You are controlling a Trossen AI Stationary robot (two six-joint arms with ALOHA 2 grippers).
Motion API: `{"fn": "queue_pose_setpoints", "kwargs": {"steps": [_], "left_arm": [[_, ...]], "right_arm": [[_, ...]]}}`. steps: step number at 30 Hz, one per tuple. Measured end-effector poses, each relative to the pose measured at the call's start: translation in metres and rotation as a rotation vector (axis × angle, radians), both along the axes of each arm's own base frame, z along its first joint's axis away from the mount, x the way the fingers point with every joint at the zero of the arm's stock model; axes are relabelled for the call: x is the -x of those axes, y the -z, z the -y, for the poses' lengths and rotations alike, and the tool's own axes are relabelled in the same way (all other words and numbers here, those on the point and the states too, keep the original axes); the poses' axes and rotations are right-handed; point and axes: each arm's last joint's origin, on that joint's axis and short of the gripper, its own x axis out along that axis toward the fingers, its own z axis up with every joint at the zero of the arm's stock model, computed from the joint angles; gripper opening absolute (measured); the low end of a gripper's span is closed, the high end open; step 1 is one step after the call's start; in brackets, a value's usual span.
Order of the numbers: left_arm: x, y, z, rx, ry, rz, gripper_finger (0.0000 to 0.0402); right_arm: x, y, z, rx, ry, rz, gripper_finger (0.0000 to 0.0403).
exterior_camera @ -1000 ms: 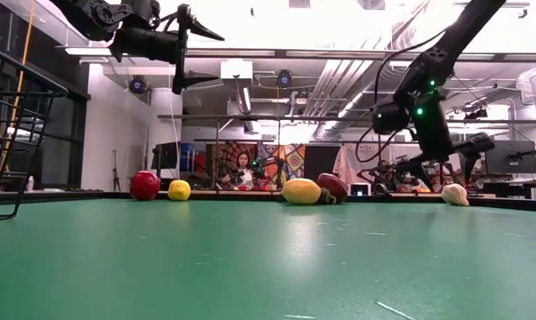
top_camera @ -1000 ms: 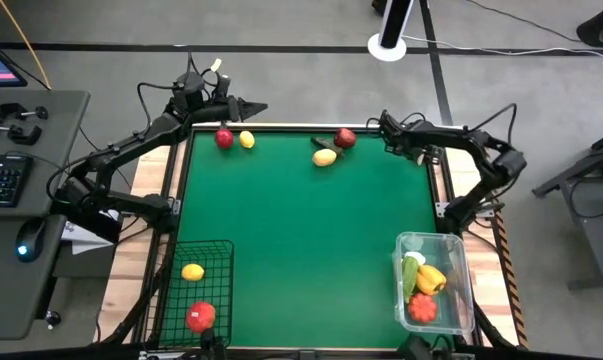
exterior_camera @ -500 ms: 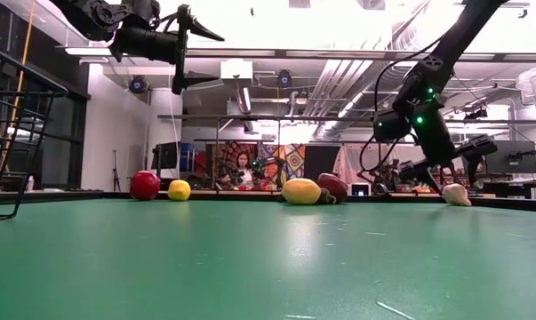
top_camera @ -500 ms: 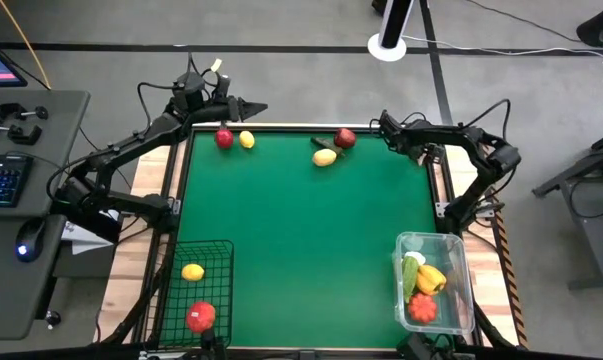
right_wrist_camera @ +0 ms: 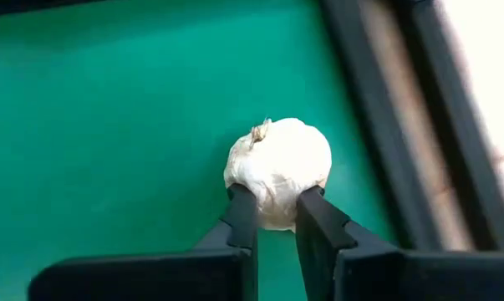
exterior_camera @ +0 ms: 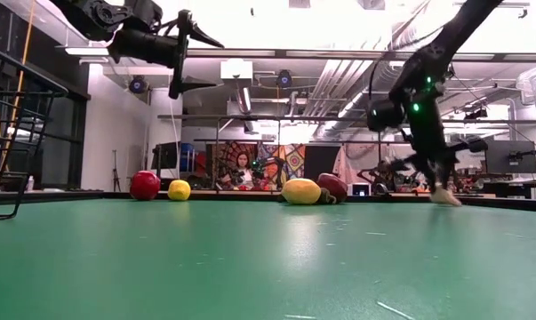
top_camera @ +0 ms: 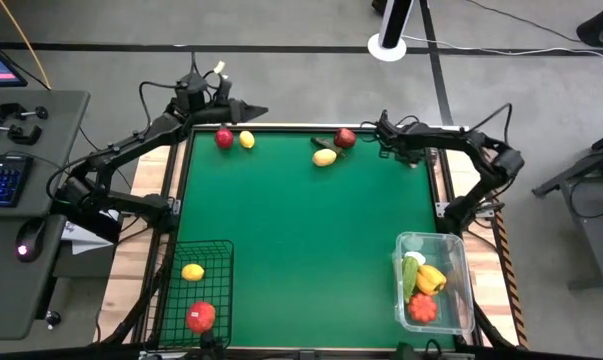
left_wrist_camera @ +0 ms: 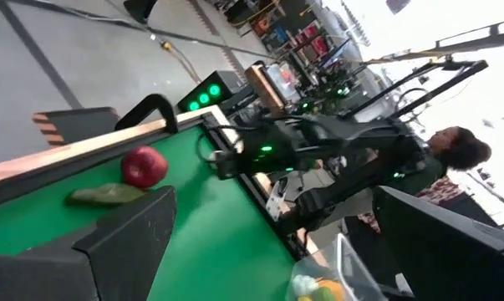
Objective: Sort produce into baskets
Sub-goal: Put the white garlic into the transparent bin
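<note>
A white garlic bulb [right_wrist_camera: 278, 167] lies near the table's far right corner, and my right gripper [right_wrist_camera: 274, 201] is shut on it; in the low view the gripper [exterior_camera: 443, 188] stands over the bulb [exterior_camera: 446, 198]. My left gripper [exterior_camera: 192, 58] hangs open, high above the far left corner [top_camera: 243, 108]. On the green mat along the far edge rest a red apple [top_camera: 224, 138], a lemon [top_camera: 246, 140], a yellow fruit [top_camera: 324, 157] and a red fruit [top_camera: 345, 138]. My right gripper pinches the garlic bulb's near half [right_wrist_camera: 272, 209] between its two fingers [right_wrist_camera: 241, 211], one on each side. The fingers slant steeply down from above. The bulb sits low on the green mat, its stem tip pointing away from the fingers.
The black wire basket [top_camera: 229, 262] at the near left holds a yellow and a red piece. The clear plastic basket [top_camera: 464, 262] at the near right holds several pieces. The table's dark frame rail [right_wrist_camera: 377, 109] runs close beside the bulb. A person [left_wrist_camera: 452, 155] sits beyond the table.
My right gripper has moved a little toward the table's left along the far edge and has shut on the white bulb, which stood between its open fingers before. The bulb has shifted slightly with it. The rest of the produce has kept still.
</note>
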Motion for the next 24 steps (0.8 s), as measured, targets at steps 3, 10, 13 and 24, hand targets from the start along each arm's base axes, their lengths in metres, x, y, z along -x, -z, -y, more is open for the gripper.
{"fn": "queue_pose_setpoints", "kwargs": {"steps": [3, 10, 13, 24], "left_arm": [[0.0, 0.002, 0.0, 0.001, 0.003, -0.018, 0.039], [0.0, 0.002, 0.0, -0.018, 0.007, -0.023, 0.039], [0.0, 0.002, 0.0, -0.045, 0.014, -0.029, 0.039], [0.0, 0.002, 0.001, -0.134, 0.038, -0.05, 0.039]], "right_arm": [[-0.012, -0.024, -0.011, 0.057, -0.065, 0.089, 0.0034], [-0.038, -0.11, -0.065, 0.145, -0.502, 0.416, 0.004], [-0.037, -0.149, -0.101, 0.097, -0.771, 0.636, 0.0038], [0.009, -0.216, -0.214, -0.383, -0.739, 1.224, 0.0053]]}}
